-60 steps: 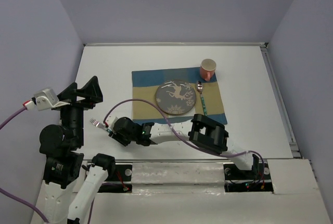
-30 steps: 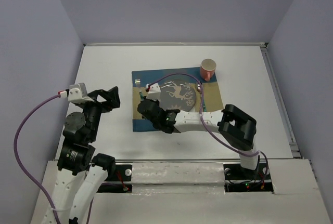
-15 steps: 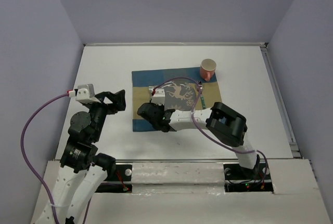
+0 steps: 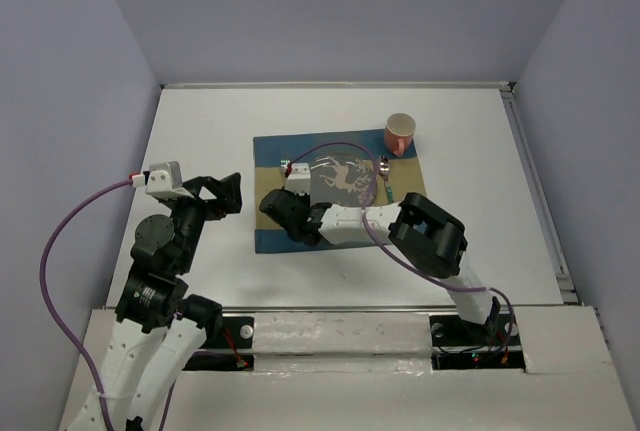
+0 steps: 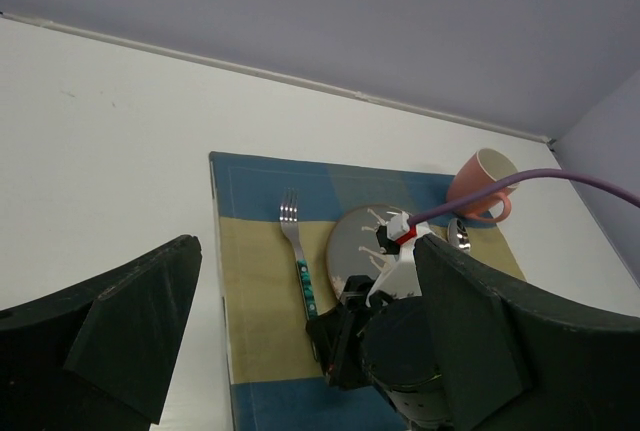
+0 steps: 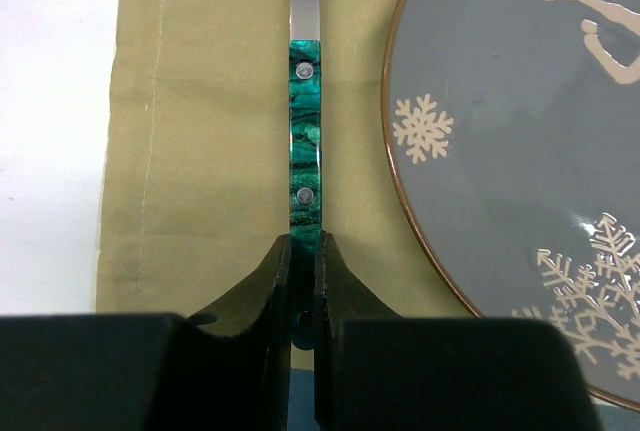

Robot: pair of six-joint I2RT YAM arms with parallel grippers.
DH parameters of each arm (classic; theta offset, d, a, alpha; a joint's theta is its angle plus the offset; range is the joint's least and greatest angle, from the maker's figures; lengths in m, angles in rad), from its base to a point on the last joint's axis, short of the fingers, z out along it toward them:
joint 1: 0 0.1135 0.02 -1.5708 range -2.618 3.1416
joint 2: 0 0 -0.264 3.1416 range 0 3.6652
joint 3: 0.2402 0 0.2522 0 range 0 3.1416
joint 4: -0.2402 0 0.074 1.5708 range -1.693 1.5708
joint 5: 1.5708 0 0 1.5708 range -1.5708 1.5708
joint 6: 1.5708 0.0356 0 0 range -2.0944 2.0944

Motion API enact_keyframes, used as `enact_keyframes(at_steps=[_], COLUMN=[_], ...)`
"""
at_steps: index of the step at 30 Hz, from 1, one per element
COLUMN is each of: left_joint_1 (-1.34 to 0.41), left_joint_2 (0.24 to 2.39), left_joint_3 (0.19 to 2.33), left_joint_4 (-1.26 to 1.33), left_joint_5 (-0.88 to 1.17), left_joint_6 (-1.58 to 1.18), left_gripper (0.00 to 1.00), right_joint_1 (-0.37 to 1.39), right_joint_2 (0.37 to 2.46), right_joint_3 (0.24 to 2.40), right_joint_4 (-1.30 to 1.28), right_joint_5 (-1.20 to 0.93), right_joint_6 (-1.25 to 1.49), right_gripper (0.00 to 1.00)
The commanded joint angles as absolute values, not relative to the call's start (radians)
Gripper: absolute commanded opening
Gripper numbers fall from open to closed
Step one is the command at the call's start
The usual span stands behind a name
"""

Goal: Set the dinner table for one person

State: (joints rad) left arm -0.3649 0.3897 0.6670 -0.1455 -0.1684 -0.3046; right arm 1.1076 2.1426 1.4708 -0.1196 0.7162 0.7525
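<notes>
The white dinner table (image 4: 200, 131) carries a blue and tan checked placemat (image 4: 268, 239). On the mat are a grey plate with a deer pattern (image 4: 348, 176), an orange mug (image 4: 399, 134) and a spoon (image 4: 386, 186). My right gripper (image 6: 303, 247) is shut on the near end of a green-handled fork (image 6: 304, 141). The fork lies along the tan band just left of the plate (image 6: 520, 151), tines pointing away. I cannot tell whether it rests on the cloth. The fork (image 5: 298, 251) also shows in the left wrist view. My left gripper (image 4: 215, 194) is open and empty, held above the table left of the mat.
The right arm (image 4: 430, 236) stretches across the near half of the mat. Lilac walls close in the table at the back and sides. A metal rail (image 4: 350, 309) runs along the near edge. Bare white table (image 6: 50, 101) lies just left of the mat.
My right gripper has carried the fork from the bare table left of the mat onto the mat beside the plate. My left arm came down and shifted right, then held still.
</notes>
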Motion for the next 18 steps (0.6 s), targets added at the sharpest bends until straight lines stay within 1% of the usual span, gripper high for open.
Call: enact_keyframes(at_steps=[1, 12, 13, 15, 17, 18], left_joint_1=[-0.367, -0.368, -0.367, -0.368, -0.368, -0.367], left_joint_2=[0.396, 0.396, 0.397, 0.397, 0.397, 0.397], left_joint_3=[0.660, 0.660, 0.660, 0.660, 0.660, 0.660], left_joint_4=[-0.081, -0.081, -0.080, -0.081, -0.080, -0.081], left_joint_5=[-0.156, -0.156, -0.156, -0.158, -0.158, -0.156], left_joint_6=[-0.298, -0.296, -0.298, -0.298, -0.298, -0.298], left_gripper=[0.99, 0.99, 0.99, 0.99, 0.99, 0.99], right_joint_1=[1.112, 1.112, 1.112, 1.112, 1.112, 1.112], right_joint_2=[2.160, 2.168, 2.168, 2.166, 2.175, 2.175], right_joint_3=[1.519, 1.509, 1.508, 1.508, 1.522, 1.526], right_joint_4=[-0.089, -0.101, -0.103, -0.104, -0.113, -0.117], right_joint_5=[0.718, 0.689, 0.692, 0.690, 0.672, 0.669], right_joint_6=[0.732, 0.753, 0.756, 0.752, 0.727, 0.729], right_gripper=[0.00, 0.00, 0.06, 0.14, 0.27, 0.27])
